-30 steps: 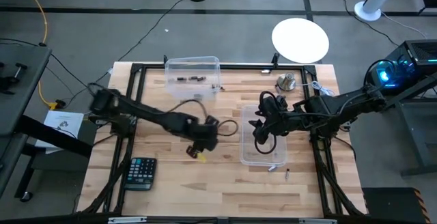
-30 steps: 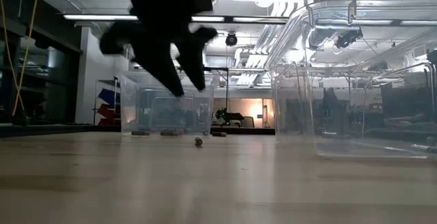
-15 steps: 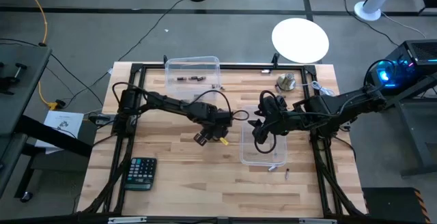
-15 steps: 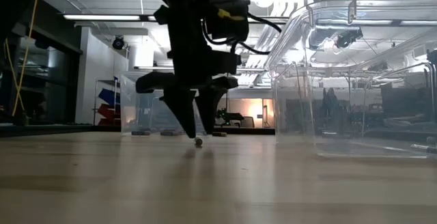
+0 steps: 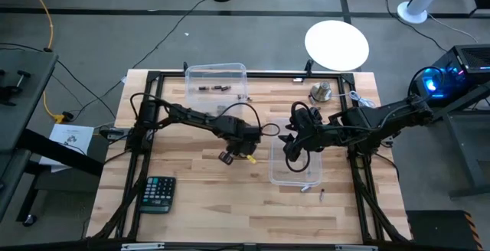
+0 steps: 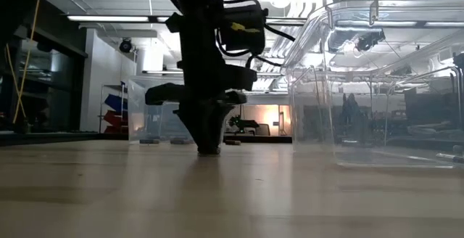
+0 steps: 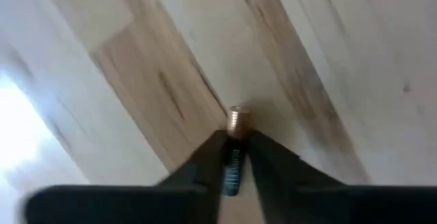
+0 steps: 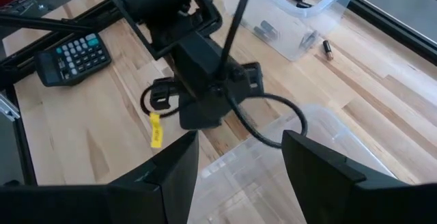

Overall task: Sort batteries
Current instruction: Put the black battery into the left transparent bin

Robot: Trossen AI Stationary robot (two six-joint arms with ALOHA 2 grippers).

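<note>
The pale wooden slatted counter (image 5: pixel 191 197) fills the middle of the high view, w/ two clear plastic bins on it: one at upper centre (image 5: pixel 217 86) holding a few small dark batteries (image 5: pixel 215 89), the other right of centre (image 5: pixel 295 153), w/ two more loose tiny cells (image 5: pixel 312 192) on the wood just below it. A black calculator (image 5: pixel 158 193) lies lower left; a round silver metal knob (image 5: pixel 321 92) sits upper right.

The left gripper (image 5: pixel 227 157) is down on the counter at frame centre, between the two bins. In the left wrist view its dark fingers (image 7: pixel 270 162) sit close on either side of a small dark battery w/ a copper-coloured end cap (image 7: pixel 232 158), lying flat on the wood at bottom centre. Looks like they are pinching it, or a hair off contact; the low view shows the tips (image 6: pixel 208 148) right at the surface.

The right gripper (image 5: pixel 291 153) hangs over the nearer bin, right of centre, fingers (image 8: pixel 171 176) spread wide and holding nothing.

Step in hand, I'd say: secure the grasp on that cell. To do it well: close squarely across the body, not the cap end, as a round cell rolls or squirts out if pinched off-centre. Lift straight up, slowly, before swinging toward a bin. Watch the yellow-tagged cable (image 5: pixel 253 138) near the wrist.
</note>
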